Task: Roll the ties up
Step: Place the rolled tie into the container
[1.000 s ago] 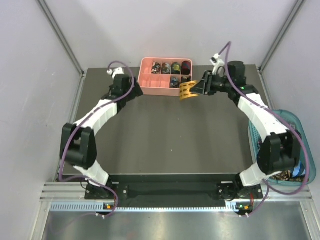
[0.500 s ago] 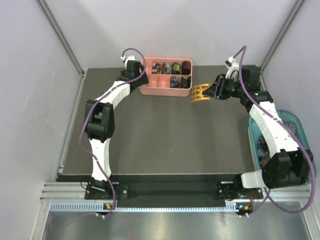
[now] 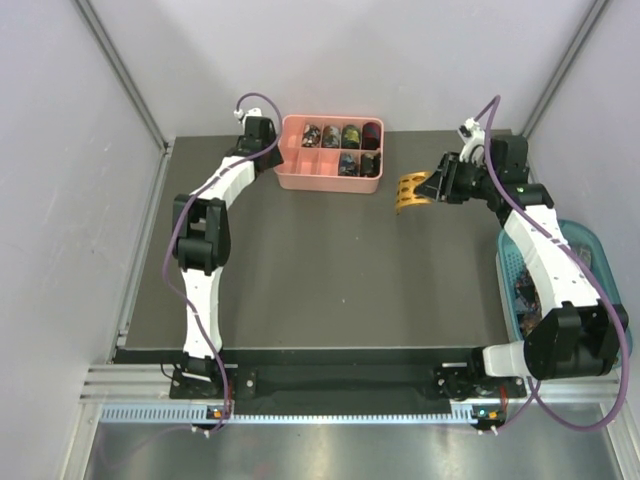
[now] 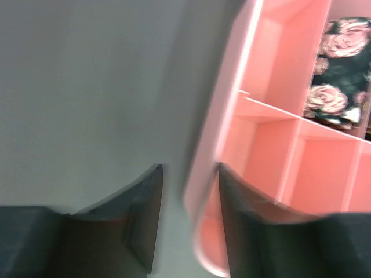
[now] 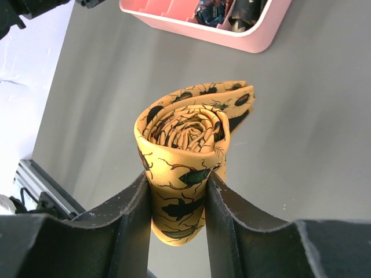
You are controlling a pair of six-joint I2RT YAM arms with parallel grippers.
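A golden-yellow tie (image 5: pixel 185 133) with dark beetle figures is rolled into a coil, and my right gripper (image 5: pixel 178 179) is shut on it. In the top view that tie (image 3: pixel 408 190) hangs above the table, right of the pink tray (image 3: pixel 330 184), in the right gripper (image 3: pixel 424 188). Several rolled ties (image 3: pixel 340 135) sit in the tray's compartments, among them a dark floral one (image 4: pixel 339 69). My left gripper (image 4: pixel 188 226) straddles the tray's left wall (image 4: pixel 203 191). Its right finger is inside the tray. A gap shows between the left finger (image 4: pixel 145 220) and the wall.
A teal basket (image 3: pixel 592 250) with loose fabric in it stands at the table's right edge, beside the right arm. The tray (image 5: pixel 243 37) lies at the back edge of the dark table (image 3: pixel 330 280). Grey walls enclose the table on three sides.
The right arm has carried the rolled yellow tie to the right, away from the tray. The left arm has swung to the tray's left end and its jaws have narrowed around the wall.
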